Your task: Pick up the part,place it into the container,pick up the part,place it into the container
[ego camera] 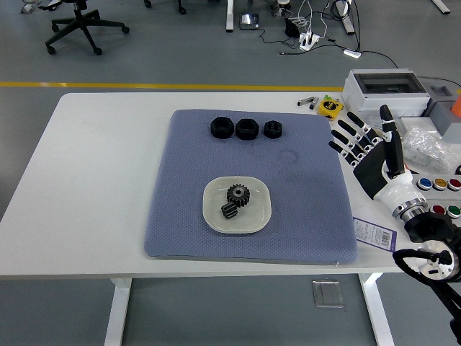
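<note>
A: Right robot hand [369, 153]?
B: Fingers spread wide, holds nothing, touches nothing, sits over the surface [101, 173] beside the blue mat's [302, 202] right edge.
A: Parts?
B: Two gears [235, 200] lie in the white container [261, 209] mid-mat; three black nuts [245, 128] line the mat's far side.

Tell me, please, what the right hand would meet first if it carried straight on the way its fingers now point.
The right hand, open, points up and slightly left. Straight on, it would probably meet the yellow item near the table's far edge first, though depth is unclear and it might pass above it.
</note>
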